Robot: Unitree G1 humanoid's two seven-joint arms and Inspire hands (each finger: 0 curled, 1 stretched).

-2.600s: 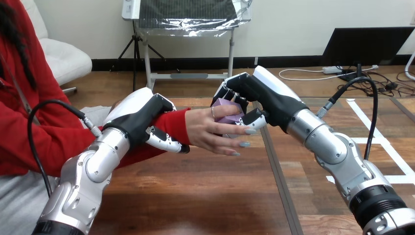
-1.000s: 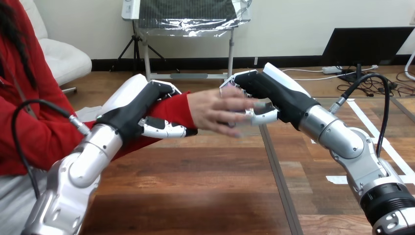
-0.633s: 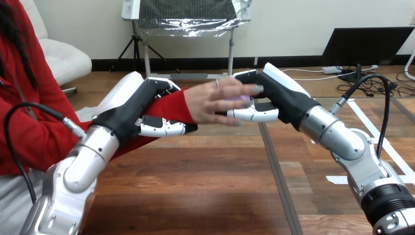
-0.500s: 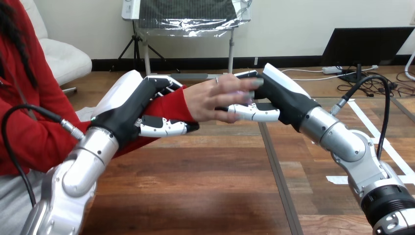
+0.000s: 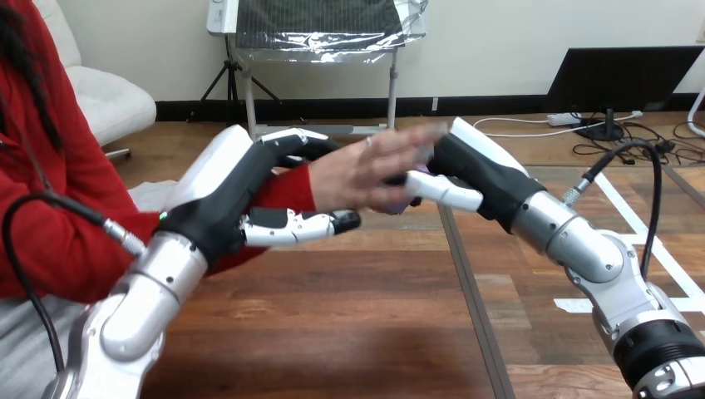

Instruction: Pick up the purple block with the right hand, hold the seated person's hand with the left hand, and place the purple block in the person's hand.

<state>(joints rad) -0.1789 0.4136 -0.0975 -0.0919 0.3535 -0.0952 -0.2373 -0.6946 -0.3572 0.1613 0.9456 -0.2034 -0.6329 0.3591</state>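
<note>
Planks of brown wood form the surface, a dark seam running down it, with both robot arms raised above it. Black-and-white left hand wraps the person's red-sleeved wrist, fingers arched over it and thumb beneath. Small purple block peeks out between the person's hand and the black-and-white right hand; whether that hand grips it cannot be told.
</note>
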